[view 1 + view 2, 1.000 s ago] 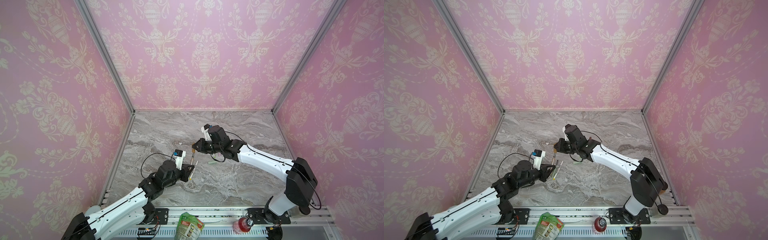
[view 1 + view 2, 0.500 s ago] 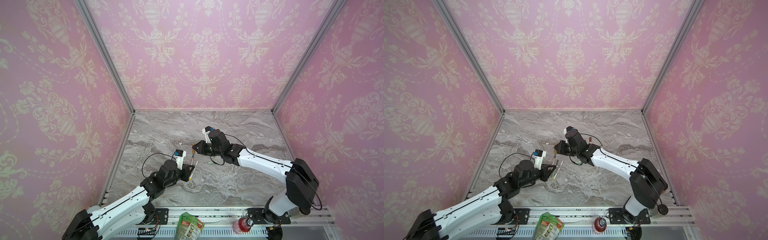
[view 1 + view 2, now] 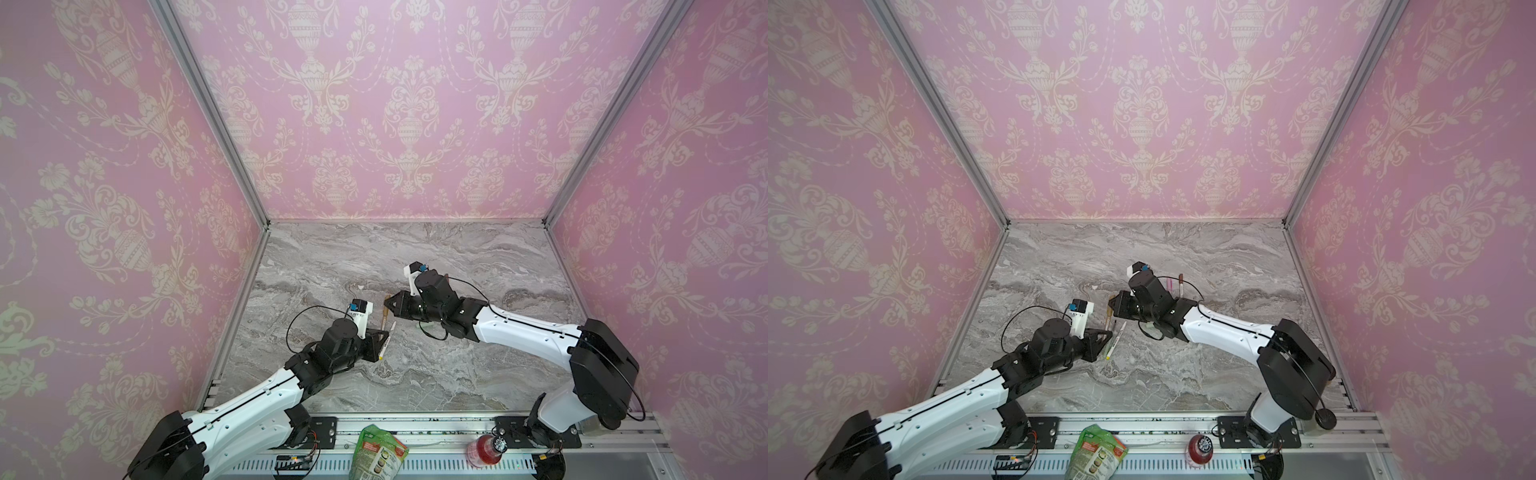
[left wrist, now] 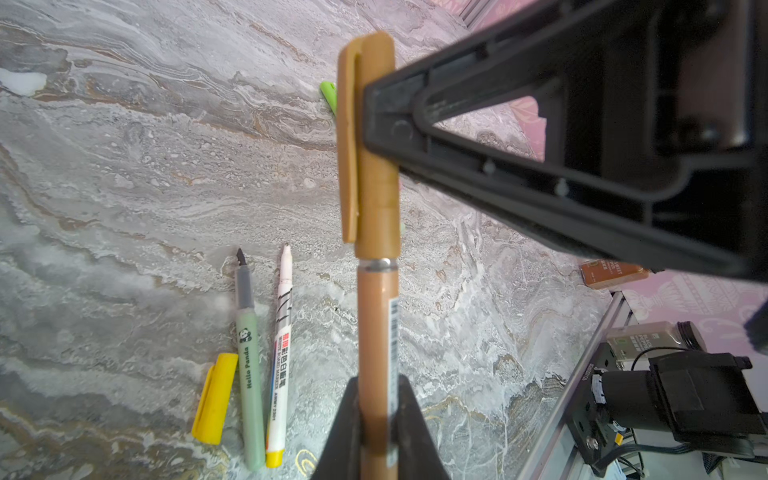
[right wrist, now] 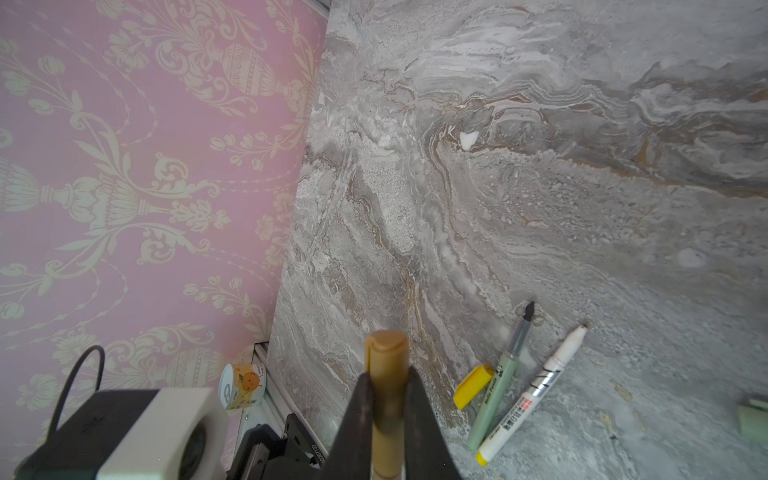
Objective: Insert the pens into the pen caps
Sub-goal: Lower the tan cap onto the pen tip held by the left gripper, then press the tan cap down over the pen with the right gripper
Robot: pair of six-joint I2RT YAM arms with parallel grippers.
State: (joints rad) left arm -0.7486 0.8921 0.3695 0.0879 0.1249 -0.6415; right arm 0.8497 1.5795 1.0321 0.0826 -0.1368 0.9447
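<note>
The left hand (image 4: 377,401) pinches the tan pen (image 4: 376,332) at its barrel. The right hand (image 5: 386,386) pinches the tan cap (image 4: 374,166), seated on the pen's tip end. Both are held above the counter (image 4: 124,166).

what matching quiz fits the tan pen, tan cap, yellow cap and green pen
1 tan pen
2 tan cap
3 yellow cap
4 green pen

a lying loose, dark tip bare
b held by the right claw
c held by the left claw
d lying loose beside the green pen

Pairs: 1-c, 2-b, 3-d, 4-a
</note>
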